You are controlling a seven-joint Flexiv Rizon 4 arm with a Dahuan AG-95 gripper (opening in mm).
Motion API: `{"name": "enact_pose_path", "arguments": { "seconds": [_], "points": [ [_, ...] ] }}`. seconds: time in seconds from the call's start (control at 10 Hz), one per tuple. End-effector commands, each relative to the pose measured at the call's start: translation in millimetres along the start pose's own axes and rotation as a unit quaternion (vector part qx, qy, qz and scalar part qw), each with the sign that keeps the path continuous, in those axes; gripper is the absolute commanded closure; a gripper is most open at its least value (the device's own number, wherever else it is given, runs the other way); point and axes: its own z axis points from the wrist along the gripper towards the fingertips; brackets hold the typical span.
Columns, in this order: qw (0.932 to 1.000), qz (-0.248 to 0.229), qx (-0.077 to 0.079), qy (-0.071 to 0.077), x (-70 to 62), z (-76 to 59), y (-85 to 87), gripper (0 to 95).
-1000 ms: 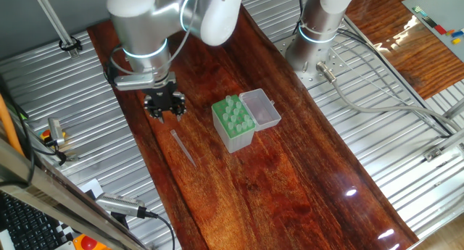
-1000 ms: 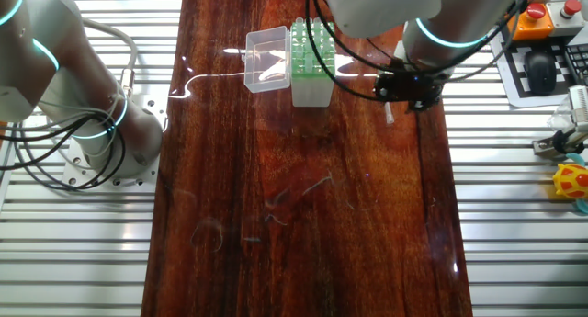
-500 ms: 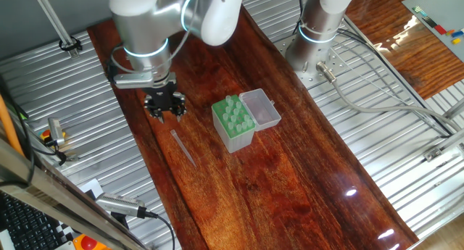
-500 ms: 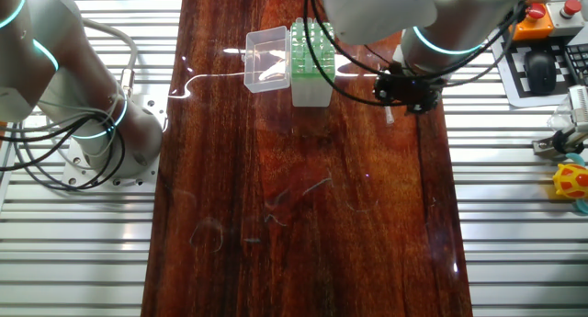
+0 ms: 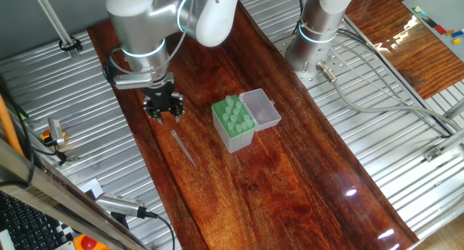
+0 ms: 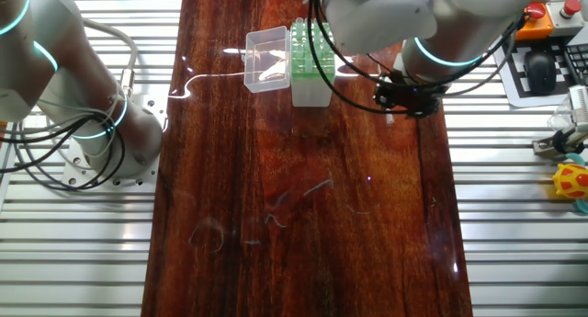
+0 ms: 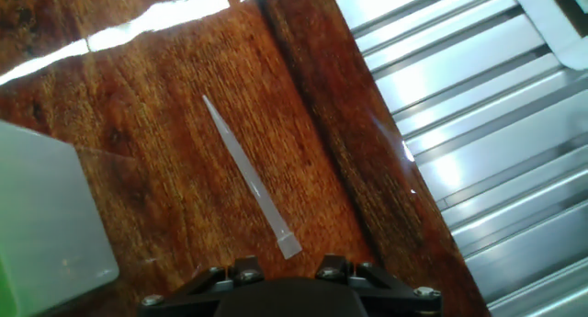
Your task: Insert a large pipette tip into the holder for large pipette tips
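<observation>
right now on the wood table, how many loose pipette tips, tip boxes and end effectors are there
loose large pipette tip: 1, lying flat on the wood
green holder for large pipette tips, clear lid open beside it: 1
end effector: 1, above the wide end of the tip
total: 3

The worktop [image 5: 290, 170] is a long board of dark red-brown wood, shiny in spots. It lies on a silver metal floor with ridges [image 5: 72, 83]. Grey cables [image 5: 377, 98] curl over the ridges at 3 o'clock. In the other fixed view, a black keyboard [image 6: 551, 69] sits at 2 o'clock, with an orange box with a red button [image 6: 544, 21] just above it. A yellow toy [image 6: 571, 183] sits at 3 o'clock.
</observation>
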Motion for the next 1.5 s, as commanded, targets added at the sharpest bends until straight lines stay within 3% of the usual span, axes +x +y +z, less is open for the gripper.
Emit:
{"name": "enact_pose_path", "arguments": {
  "seconds": [0.1,0.2,0.4,0.8,0.9,1.5],
  "points": [
    [0.9999,-0.010,-0.001,-0.002,0.8,7.1,-3.6,57.0],
    [0.9999,-0.014,-0.002,-0.004,2.6,14.1,-5.5,76.0],
    [0.9998,-0.017,-0.003,-0.010,3.8,22.7,-7.4,76.0],
    [0.9996,-0.017,-0.007,-0.021,3.8,22.7,-7.4,76.0],
    [0.9996,-0.017,-0.008,-0.022,3.8,22.7,-7.4,57.0],
    [0.9993,-0.030,-0.005,-0.020,-4.4,29.3,-3.7,57.0]
  ]
}}
